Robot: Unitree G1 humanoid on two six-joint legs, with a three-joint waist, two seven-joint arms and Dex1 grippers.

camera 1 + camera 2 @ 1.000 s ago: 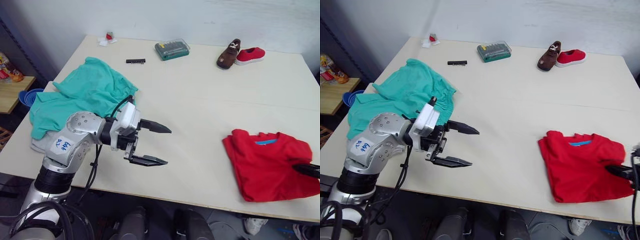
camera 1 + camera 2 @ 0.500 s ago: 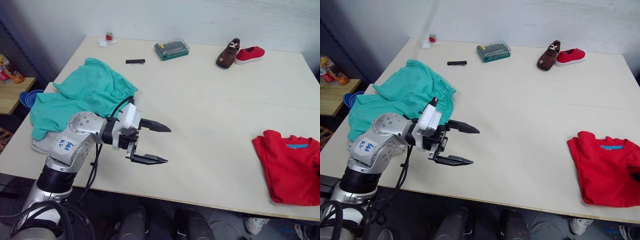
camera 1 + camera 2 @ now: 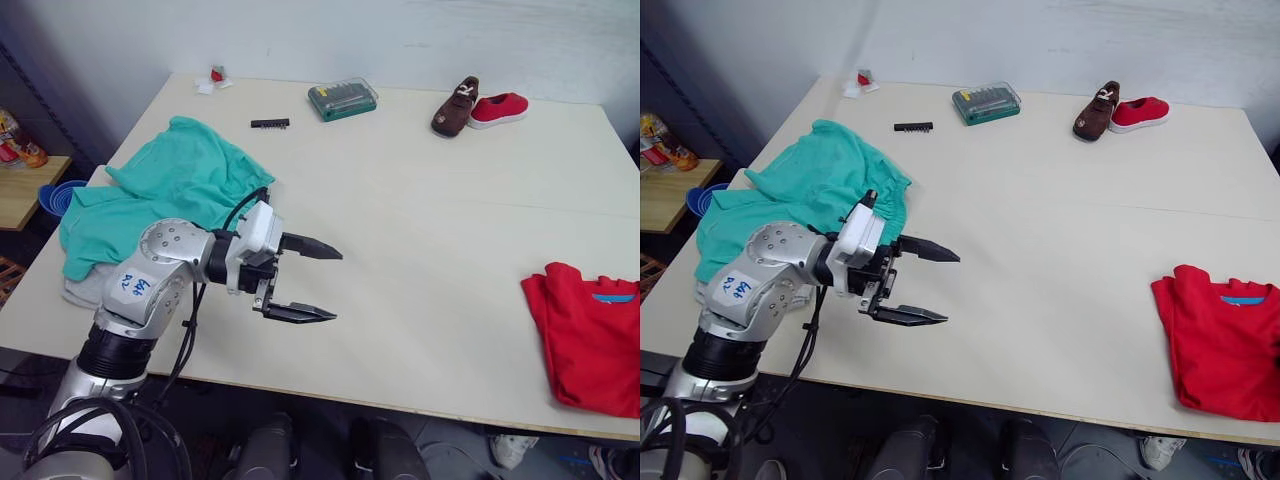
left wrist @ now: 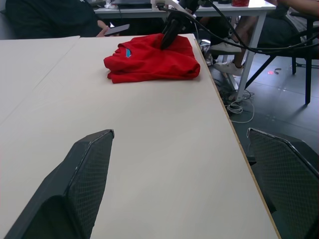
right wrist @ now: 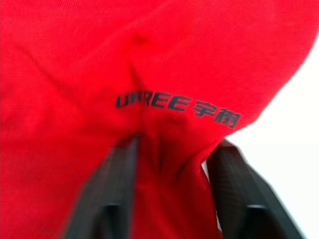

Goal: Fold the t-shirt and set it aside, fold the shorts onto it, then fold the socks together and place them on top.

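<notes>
The red t-shirt (image 3: 590,340) lies folded at the table's right edge, blue neck label up. In the right wrist view my right gripper (image 5: 177,144) stands open over it, a ridge of red cloth (image 5: 164,99) loose between the parted fingers; the left wrist view shows that gripper (image 4: 164,42) resting on the shirt (image 4: 149,57). The teal shorts (image 3: 160,190) lie crumpled at the table's left. A bit of the grey socks (image 3: 80,290) peeks out under their near edge. My left gripper (image 3: 336,286) hovers open and empty over bare table, right of the shorts.
At the back of the table are a green bit case (image 3: 343,99), a black bit strip (image 3: 271,123), a brown shoe (image 3: 457,107) and a red shoe (image 3: 498,109). A blue bowl (image 3: 58,195) sits off the left edge. Chairs and people show beyond the right side.
The t-shirt has slid right to the table's edge with my right gripper, whose jaws have parted. My left arm has barely moved.
</notes>
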